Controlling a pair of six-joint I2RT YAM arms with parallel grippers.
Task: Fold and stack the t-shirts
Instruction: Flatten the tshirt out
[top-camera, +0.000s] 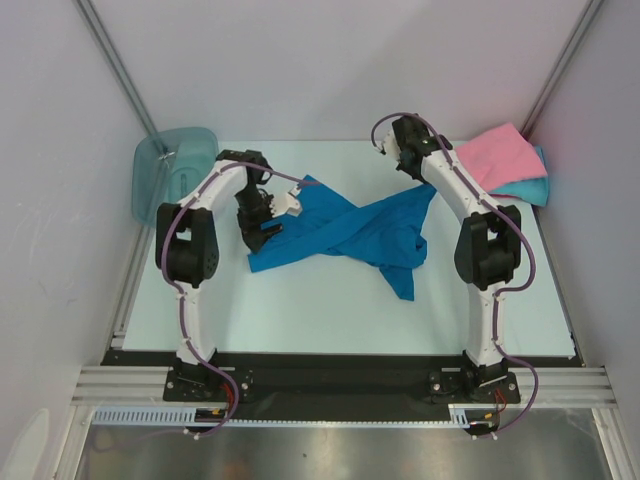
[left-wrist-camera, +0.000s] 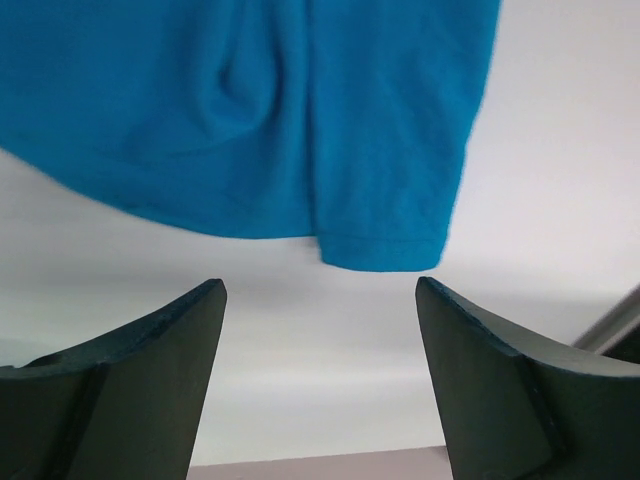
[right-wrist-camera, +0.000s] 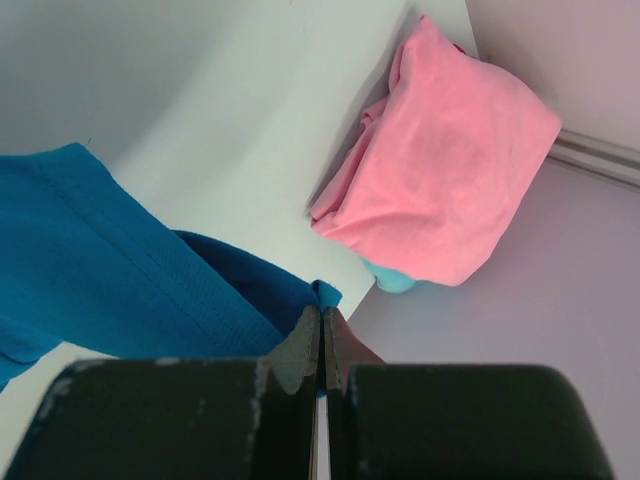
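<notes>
Deep blue t-shirt (top-camera: 350, 230) lying twisted across middle of counter (top-camera: 330, 320), long axis running left-right between arms. Right pincer (right-wrist-camera: 322, 315) pressing together, apparently clamping shirt's far right corner. Left pincer (left-wrist-camera: 320, 288) hanging with jaws wide apart, holding nothing. Loose left hem lying just ahead of its tips, left arm being nearer. Pink t-shirt (right-wrist-camera: 440, 190) sitting folded on turquoise t-shirt (right-wrist-camera: 390, 278), far right corner.

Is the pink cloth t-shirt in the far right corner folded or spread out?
Folded: the pink cloth t-shirt is a compact bundle with doubled layers along its edge, lying on top of a turquoise cloth.
</notes>
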